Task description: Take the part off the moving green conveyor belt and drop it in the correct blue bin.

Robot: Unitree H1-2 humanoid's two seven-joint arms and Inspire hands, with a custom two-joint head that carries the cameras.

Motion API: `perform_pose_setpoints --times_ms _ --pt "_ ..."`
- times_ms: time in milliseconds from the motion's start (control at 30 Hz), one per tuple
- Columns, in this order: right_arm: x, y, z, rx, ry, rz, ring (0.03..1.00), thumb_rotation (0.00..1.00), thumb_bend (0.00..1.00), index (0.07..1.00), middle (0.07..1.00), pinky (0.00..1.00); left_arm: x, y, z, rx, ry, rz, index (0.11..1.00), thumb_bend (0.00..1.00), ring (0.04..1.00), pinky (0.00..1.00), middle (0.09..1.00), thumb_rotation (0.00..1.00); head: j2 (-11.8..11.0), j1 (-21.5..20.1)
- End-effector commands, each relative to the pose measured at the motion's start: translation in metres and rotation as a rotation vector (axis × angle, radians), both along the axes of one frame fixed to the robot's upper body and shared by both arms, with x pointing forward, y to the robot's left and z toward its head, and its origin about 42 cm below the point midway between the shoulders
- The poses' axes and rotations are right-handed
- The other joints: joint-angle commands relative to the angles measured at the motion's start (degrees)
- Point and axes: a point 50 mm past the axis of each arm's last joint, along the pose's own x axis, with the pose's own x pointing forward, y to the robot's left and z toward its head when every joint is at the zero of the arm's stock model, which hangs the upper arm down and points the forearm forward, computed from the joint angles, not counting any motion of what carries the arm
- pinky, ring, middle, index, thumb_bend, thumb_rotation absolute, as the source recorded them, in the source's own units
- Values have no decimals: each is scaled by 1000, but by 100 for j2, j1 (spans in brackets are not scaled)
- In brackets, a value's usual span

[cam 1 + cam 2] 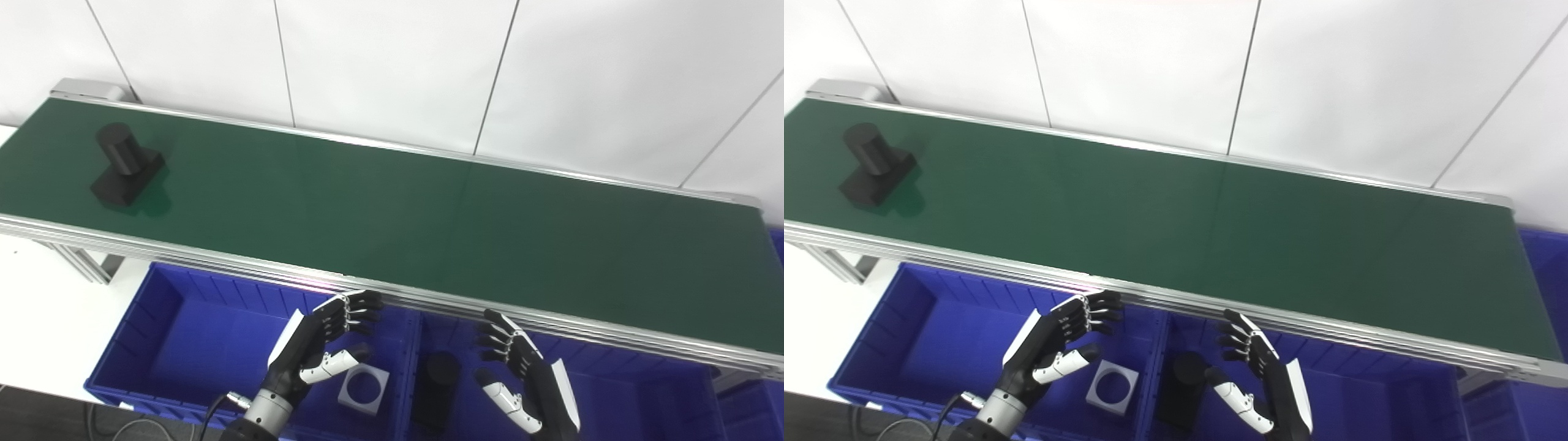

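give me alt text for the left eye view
A black part rides the far left of a green belt. Below, both open hands, left and right, hover over blue bins.

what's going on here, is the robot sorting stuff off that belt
Yes, but nothing is held right now. A black part sits at the far left of the green conveyor belt. The left robot hand and right robot hand are both open, hovering over the blue bins below the belt's near edge. The left blue bin holds a grey square part with a round hole; the right blue bin holds a black part.
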Motion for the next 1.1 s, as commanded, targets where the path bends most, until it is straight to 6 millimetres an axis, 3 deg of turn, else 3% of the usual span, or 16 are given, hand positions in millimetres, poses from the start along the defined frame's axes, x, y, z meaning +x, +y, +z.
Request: perform_pose_setpoints --times_ms 0,200,333,467,1067 --pt "7 1 10 17 -85 1 734 629 581 848 782 653 7 -5 8 -10 -71 -4 757 814 707 634 747 601 -74 32" --pt "11 -3 5 11 -73 -1 730 627 579 846 786 647 10 -10 1 -3 -71 -5 753 785 709 638 747 588 -411 290" --pt "14 -8 3 11 -63 -3 728 627 573 847 787 642 12 -15 -3 -14 -60 -2 734 745 707 636 743 520 -610 532" --pt "16 -13 0 14 -54 -8 727 630 575 850 787 639 15 -20 -6 0 -55 -3 716 766 695 623 731 524 -765 750" --pt "28 -35 1 1 -62 -44 724 658 553 867 792 628 27 -43 -13 -6 -36 -4 695 786 673 592 714 446 -1107 1456"
